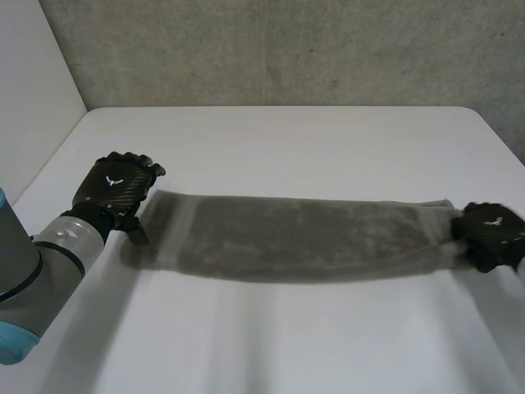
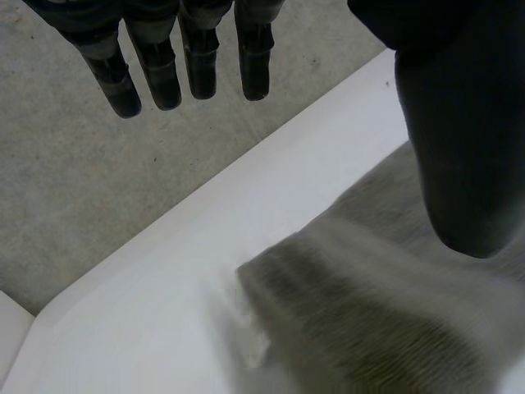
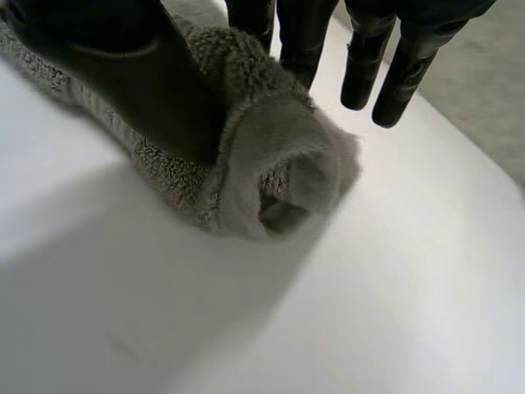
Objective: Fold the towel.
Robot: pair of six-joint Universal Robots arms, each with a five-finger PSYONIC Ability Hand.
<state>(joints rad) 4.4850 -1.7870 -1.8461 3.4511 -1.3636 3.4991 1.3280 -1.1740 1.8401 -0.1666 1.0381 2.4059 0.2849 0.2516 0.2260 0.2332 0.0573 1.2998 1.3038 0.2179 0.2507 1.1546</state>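
Head view is showing a grey towel (image 1: 303, 238) lying as a long, narrow band across the middle of the white table (image 1: 287, 131), running from left to right. The left hand (image 1: 115, 190) is sitting at the towel's left end, and the right hand (image 1: 492, 234) is sitting at its right end.

In the left wrist view, the left hand's fingers (image 2: 160, 78) are reaching out straight, well apart from the cloth. Its thumb is hanging over the towel's left end, and whether it is touching is not clear. Nothing is being pinched there, so this hand is wide. In the right wrist view, the right hand is holding the towel's bunched right end, squeezing it between thumb and fingers.

Judging from this, the step in hand is bringing one end across onto the other. Doing it well is calling for three things:
- the left hand closing firmly on its end before any lifting
- both hands keeping the band lightly taut
- the moving end travelling low and landing square on the other end, with the edges matching
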